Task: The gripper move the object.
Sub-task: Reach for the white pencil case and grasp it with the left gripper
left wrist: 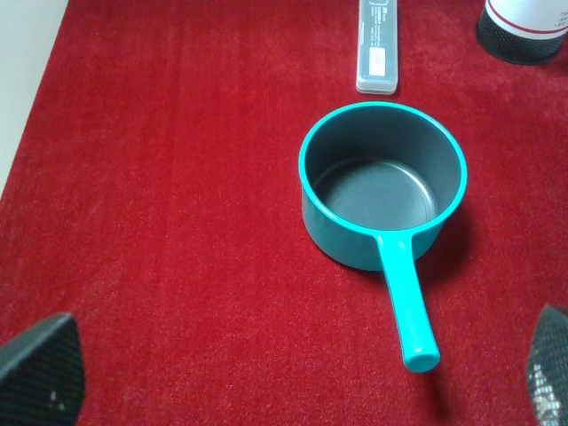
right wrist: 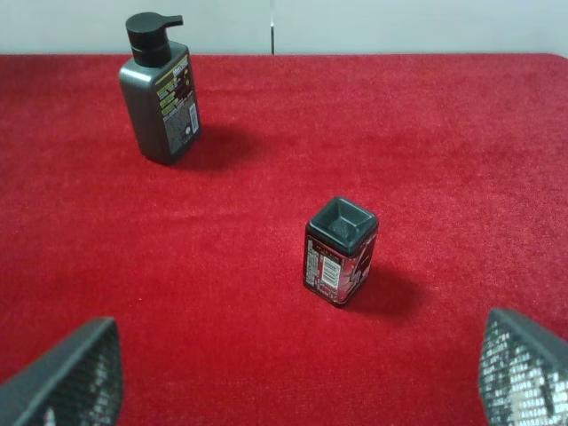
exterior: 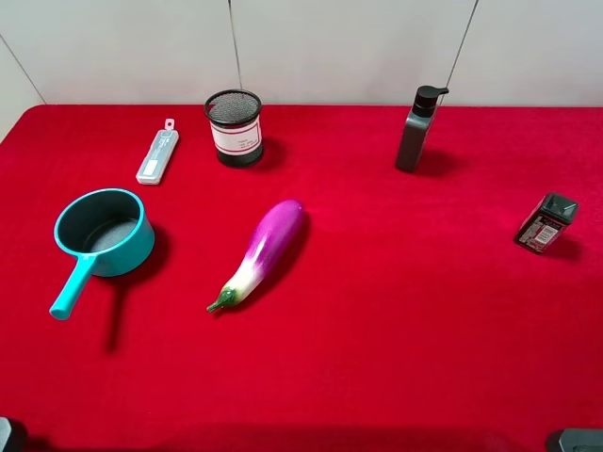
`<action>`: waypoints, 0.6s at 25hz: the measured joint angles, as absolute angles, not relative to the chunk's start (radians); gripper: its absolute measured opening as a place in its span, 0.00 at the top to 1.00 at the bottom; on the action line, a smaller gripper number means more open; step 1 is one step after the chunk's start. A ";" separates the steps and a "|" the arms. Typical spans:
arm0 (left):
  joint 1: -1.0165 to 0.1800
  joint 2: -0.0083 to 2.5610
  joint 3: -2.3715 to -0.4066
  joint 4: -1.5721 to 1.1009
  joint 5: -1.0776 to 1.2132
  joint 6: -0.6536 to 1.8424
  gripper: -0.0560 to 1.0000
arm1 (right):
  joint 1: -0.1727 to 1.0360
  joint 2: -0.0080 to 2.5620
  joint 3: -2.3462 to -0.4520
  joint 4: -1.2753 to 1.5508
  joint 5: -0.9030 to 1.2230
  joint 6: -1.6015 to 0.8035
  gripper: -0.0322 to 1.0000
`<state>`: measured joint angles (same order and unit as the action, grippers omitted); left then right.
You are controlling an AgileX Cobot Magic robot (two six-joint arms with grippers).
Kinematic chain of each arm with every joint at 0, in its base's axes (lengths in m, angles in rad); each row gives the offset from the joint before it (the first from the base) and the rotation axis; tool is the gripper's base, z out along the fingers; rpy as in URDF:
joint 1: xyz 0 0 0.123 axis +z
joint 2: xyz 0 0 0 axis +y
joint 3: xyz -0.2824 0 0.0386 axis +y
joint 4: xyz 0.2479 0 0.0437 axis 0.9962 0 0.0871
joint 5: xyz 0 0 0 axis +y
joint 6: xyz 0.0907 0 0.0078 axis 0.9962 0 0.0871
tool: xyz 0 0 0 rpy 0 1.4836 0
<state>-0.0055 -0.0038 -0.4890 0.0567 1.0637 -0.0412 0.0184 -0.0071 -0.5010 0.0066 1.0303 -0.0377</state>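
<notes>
Nearest me, at the near edge of the desk (exterior: 396,330), my left fingers are spread wide and my right fingers part open, with nothing between them. The left gripper (left wrist: 293,377) hangs off the near-left corner, the right gripper (right wrist: 293,377) off the near-right corner, and neither touches anything.

A little farther in, by the left edge, the teal saucepan (left wrist: 382,186) sits upright and empty, its handle pointing back toward my left fingers. Toward the middle lies the purple eggplant (exterior: 268,247), stem end nearer me. By the right edge stands the small dark carton (right wrist: 340,251), ahead of my right fingers and well apart from them.

Along the far edge sit the pale flat case (exterior: 157,156) and the mesh cup (exterior: 235,128) on the left half, and the grey pump bottle (exterior: 415,130) on the right half.

The task names no particular object, so I cannot tell which one is meant. My guess is the saucepan or the carton, since each lies in front of a gripper. By my reckoning nothing is done yet: the reach, the grasp, the carry and the release are all left.
</notes>
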 joint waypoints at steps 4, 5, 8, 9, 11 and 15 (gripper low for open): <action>-0.005 -0.004 -0.489 0.057 1.064 -0.041 0.00 | 0.018 -0.007 -0.501 0.007 1.030 -0.038 0.38; -0.005 -0.004 -0.489 0.057 1.064 -0.041 0.00 | 0.018 -0.007 -0.501 0.007 1.030 -0.038 0.38; -0.005 -0.004 -0.489 0.057 1.064 -0.041 0.00 | 0.018 -0.007 -0.501 0.007 1.030 -0.038 0.38; -0.005 -0.004 -0.489 0.057 1.064 -0.041 0.00 | 0.018 -0.007 -0.501 0.007 1.030 -0.038 0.38; -0.005 -0.004 -0.489 0.057 1.064 -0.041 0.00 | 0.018 -0.007 -0.501 0.007 1.030 -0.038 0.38; -0.005 -0.004 -0.489 0.057 1.064 -0.041 0.00 | 0.018 -0.007 -0.501 0.007 1.030 -0.038 0.38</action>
